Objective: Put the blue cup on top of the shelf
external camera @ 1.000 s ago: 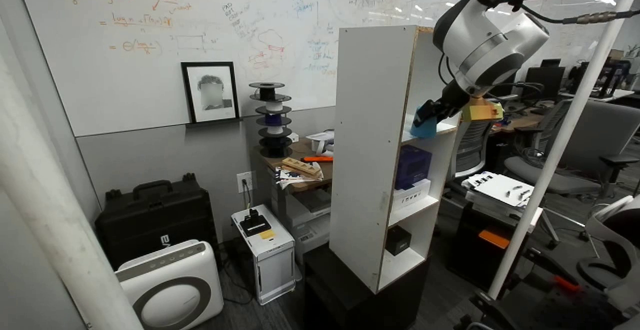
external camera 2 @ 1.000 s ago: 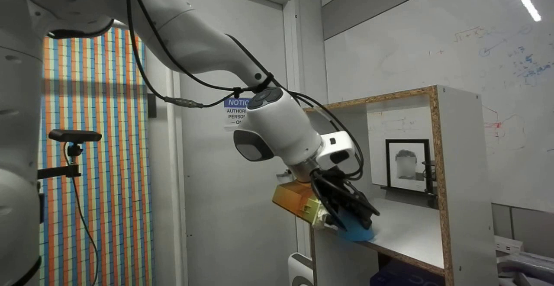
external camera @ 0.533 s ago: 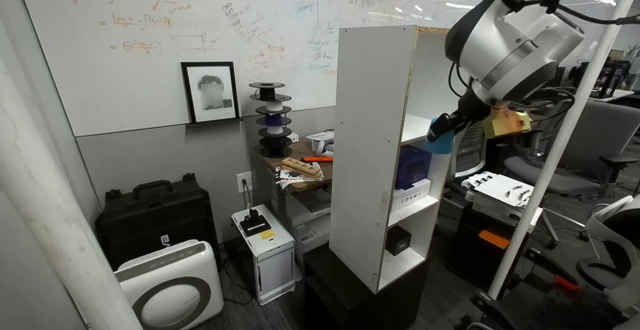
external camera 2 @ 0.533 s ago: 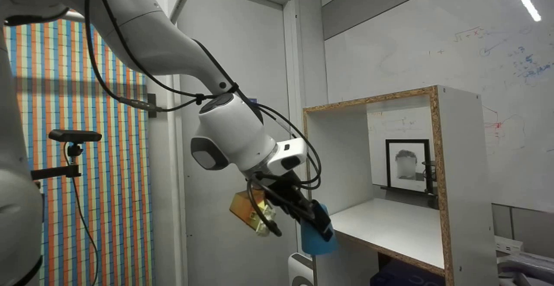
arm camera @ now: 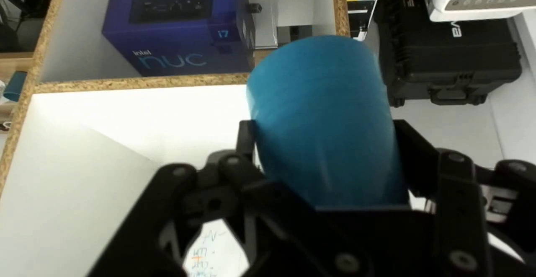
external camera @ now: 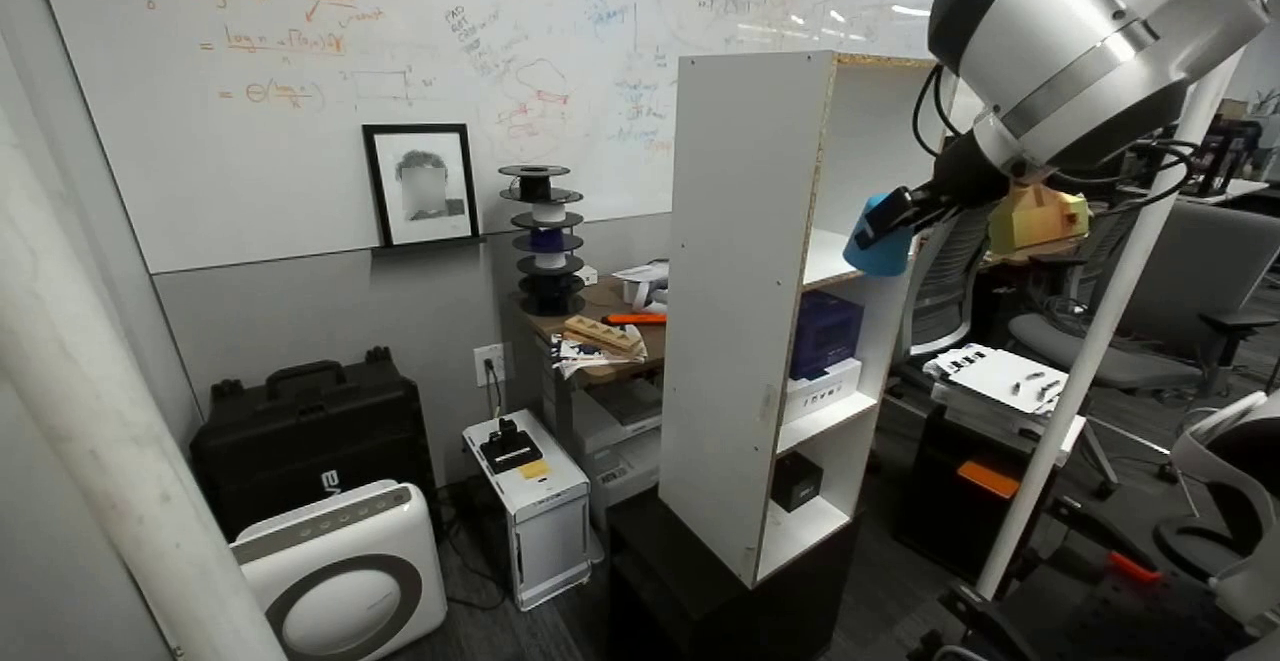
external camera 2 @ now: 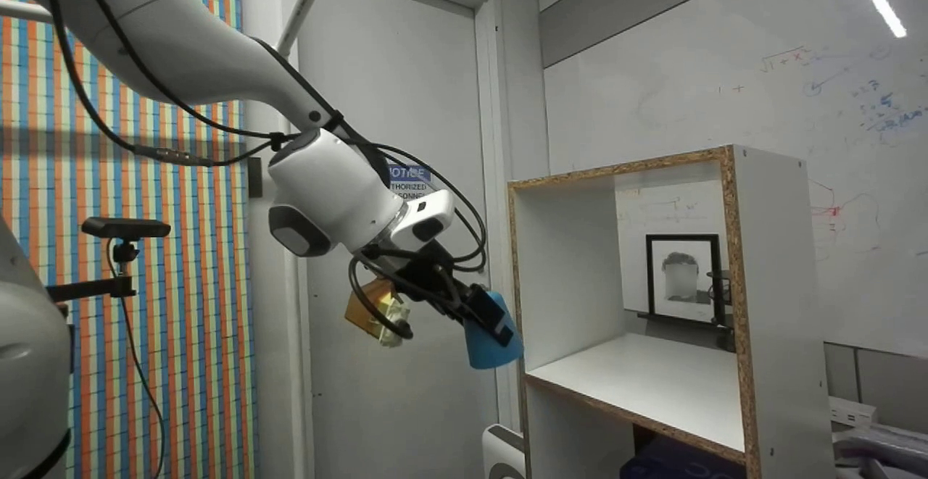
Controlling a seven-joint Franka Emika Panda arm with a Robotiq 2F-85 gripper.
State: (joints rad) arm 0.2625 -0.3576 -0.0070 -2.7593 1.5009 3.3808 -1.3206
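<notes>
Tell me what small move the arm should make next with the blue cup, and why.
I would probably raise the blue cup straight up. The fingers have it by both sides, but in both exterior views it hangs in front of the shelf, lower than the top board, so it likely needs height before going over.

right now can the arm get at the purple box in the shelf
Probably not to grasp it: the gripper is closed around the blue cup. The shelf is open in front of the purple box, so with the cup set down the way looks fairly free.
</notes>
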